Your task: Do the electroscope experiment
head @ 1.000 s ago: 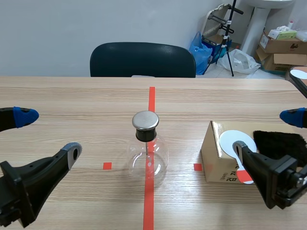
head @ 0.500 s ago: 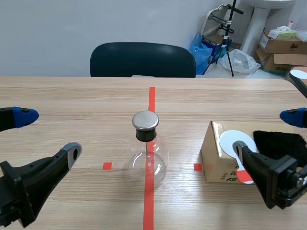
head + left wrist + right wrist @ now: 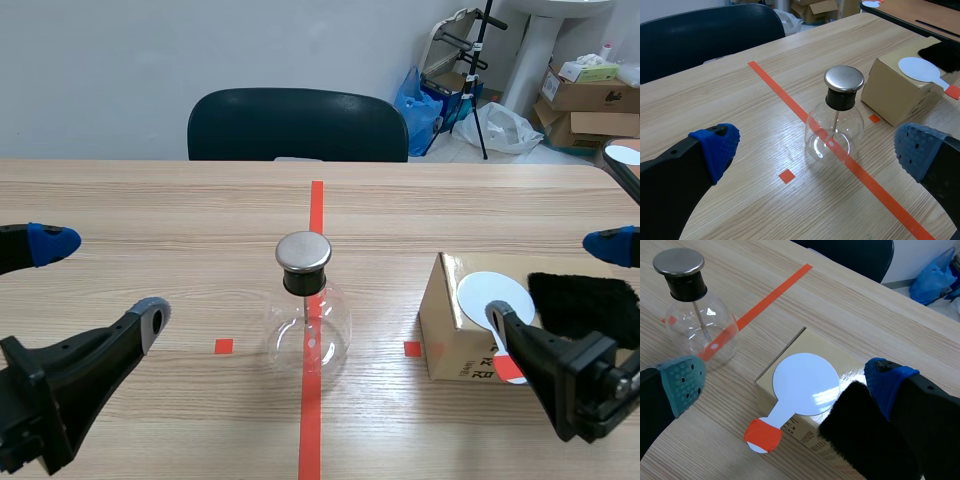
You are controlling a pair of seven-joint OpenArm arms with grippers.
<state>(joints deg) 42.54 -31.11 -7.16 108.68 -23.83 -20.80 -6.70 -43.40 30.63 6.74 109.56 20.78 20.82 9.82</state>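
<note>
- Scene view is showing the electroscope flask (image 3: 308, 315) standing alone mid-table (image 3: 150, 200).
- Left tool (image 3: 100, 277) and right tool (image 3: 553, 278) are hovering either side of the flask, fingers spread wide, gripping nothing.
- White paddle (image 3: 495, 297) is lying on the box (image 3: 445, 335) right of the flask, with the black cloth (image 3: 585, 303) just beside it; rubbing and charging are seemingly not yet begun.

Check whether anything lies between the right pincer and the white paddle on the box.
Nothing visible does. The right pincer is open and faces the white paddle, which lies bare on top of the cardboard box, its red-taped handle jutting past the edge. The black cloth lies beside the paddle on the box.
</note>
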